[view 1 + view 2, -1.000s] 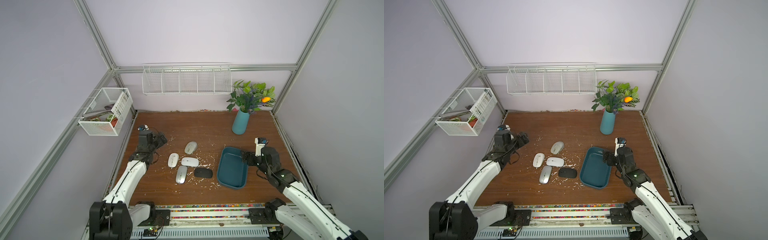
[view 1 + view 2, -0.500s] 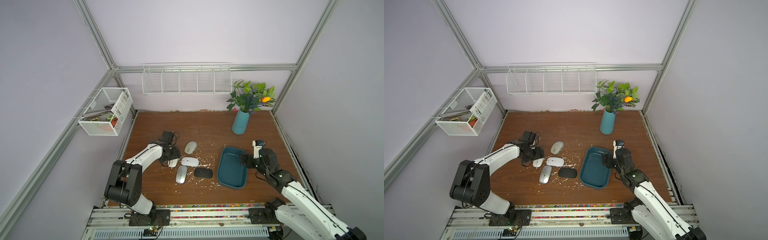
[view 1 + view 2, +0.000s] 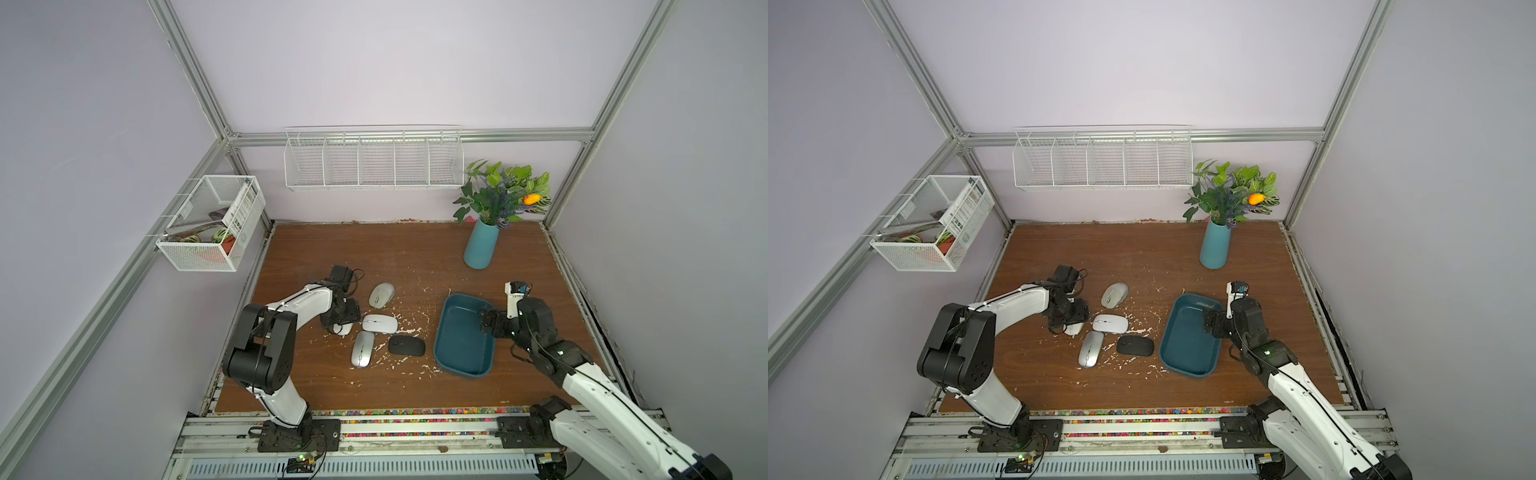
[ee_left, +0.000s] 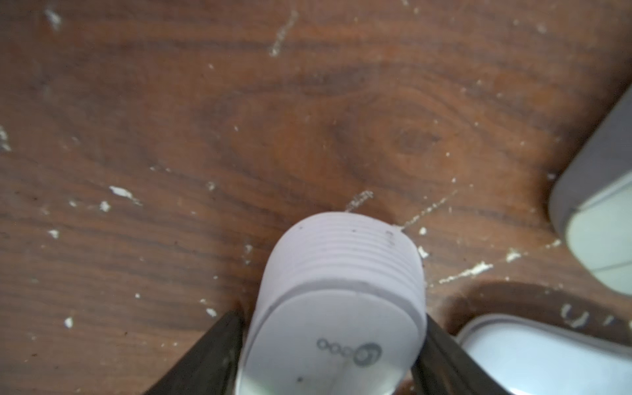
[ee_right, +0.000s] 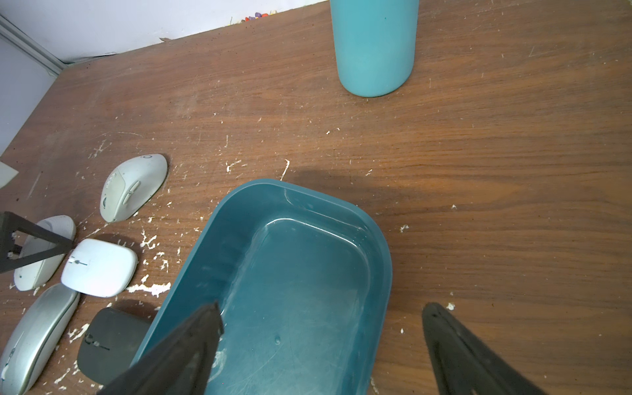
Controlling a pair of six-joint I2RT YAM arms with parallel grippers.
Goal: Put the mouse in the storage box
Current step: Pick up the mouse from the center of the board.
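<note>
Five mice (image 3: 378,324) huddle left of centre; left gripper (image 4: 331,319) is closing on the leftmost white mouse (image 3: 344,330) (long axis up-down, front hidden). Storage box (image 3: 444,328) lies lower right, lengthwise up-down, black mouse (image 3: 406,345) beside its left wall, bare wood (image 3: 374,257) above; right gripper (image 5: 321,307) gapes over its right rim.

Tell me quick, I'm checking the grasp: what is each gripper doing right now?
Left gripper: closing on the white mouse, fingers on either side of it.
Right gripper: open, holding nothing, poised over the storage box wall.
</note>
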